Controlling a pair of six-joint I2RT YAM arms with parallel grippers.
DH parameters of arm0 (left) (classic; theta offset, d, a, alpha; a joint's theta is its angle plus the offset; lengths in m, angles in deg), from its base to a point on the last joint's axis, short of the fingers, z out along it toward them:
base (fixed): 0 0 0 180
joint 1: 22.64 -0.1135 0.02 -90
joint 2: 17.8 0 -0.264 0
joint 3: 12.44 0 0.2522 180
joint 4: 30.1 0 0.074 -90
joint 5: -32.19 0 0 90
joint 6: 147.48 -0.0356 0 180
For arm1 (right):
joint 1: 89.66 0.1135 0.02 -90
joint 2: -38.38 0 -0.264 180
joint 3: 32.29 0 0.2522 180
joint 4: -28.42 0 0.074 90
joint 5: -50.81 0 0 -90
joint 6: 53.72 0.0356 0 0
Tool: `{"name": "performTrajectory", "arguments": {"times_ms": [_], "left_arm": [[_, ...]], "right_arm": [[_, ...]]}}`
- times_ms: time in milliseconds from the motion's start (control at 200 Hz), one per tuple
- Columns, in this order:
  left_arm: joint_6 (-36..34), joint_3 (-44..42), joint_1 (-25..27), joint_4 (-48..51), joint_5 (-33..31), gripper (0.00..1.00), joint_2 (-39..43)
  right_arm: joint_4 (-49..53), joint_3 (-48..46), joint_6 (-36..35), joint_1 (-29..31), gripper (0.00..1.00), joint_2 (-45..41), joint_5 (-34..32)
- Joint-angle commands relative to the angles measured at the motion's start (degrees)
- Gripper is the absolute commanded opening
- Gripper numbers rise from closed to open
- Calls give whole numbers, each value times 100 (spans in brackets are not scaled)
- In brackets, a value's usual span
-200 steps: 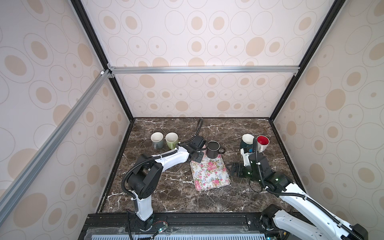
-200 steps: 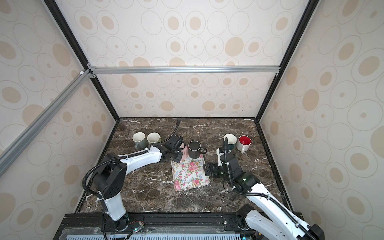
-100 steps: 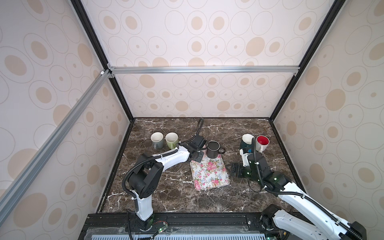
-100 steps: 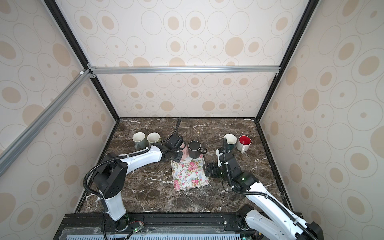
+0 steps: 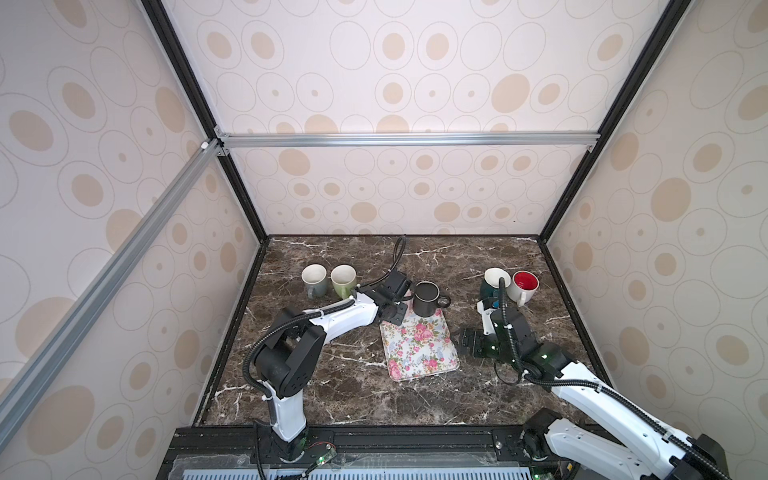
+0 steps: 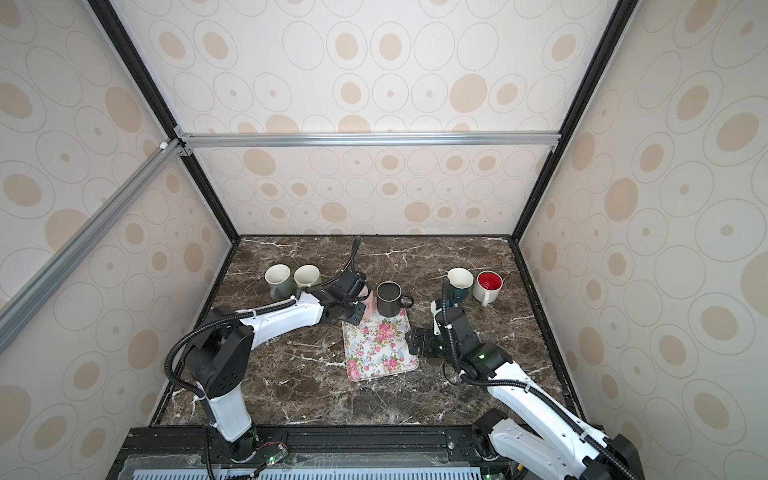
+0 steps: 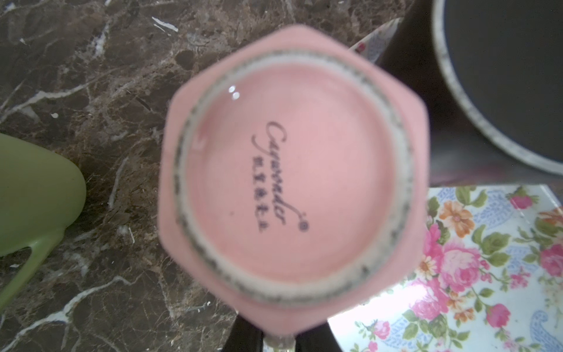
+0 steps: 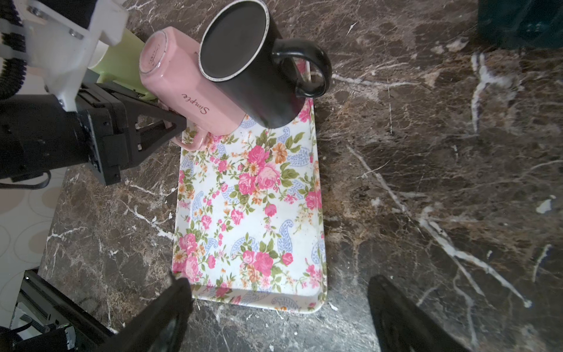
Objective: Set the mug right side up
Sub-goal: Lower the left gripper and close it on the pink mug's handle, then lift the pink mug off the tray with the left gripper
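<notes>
The pink mug (image 8: 182, 88) stands upside down at the far left corner of the floral tray (image 8: 253, 213), its base (image 7: 292, 170) facing up and its handle low on the near side. My left gripper (image 8: 175, 122) is shut on that handle. In both top views only a sliver of the pink mug (image 5: 406, 296) (image 6: 371, 301) shows between the left gripper (image 5: 392, 311) and a black mug (image 5: 424, 298). My right gripper (image 8: 278, 292) hangs open and holds nothing, low by the tray's right edge (image 5: 463, 343).
The black mug (image 8: 243, 70) stands upright on the tray's far end, touching the pink one. A grey mug (image 5: 313, 280) and a green mug (image 5: 343, 280) stand behind the left arm. A teal mug (image 5: 494, 282) and a red-lined white mug (image 5: 524, 286) stand at the back right.
</notes>
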Motion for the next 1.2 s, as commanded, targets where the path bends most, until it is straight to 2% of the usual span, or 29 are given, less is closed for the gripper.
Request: {"name": "performTrajectory", "arguments": {"times_ms": [0,325,620,1000,1195], "left_arm": [[54,-81,9,-71,122,0,344],[198,-335,10,-335,616,0,818],[236,-412,10,-350,680,0,1175],[443,-472,11,-976,1563,0,1651],[521,-569,13,-1255,1807,0,1950]], "right_arm": [[-106,-5,56,-14,93,104,88],[-150,55,88,-12,93,365,230],[-258,50,165,-14,92,483,267],[-328,107,232,-13,92,568,321],[-305,104,309,-9,92,533,342]]}}
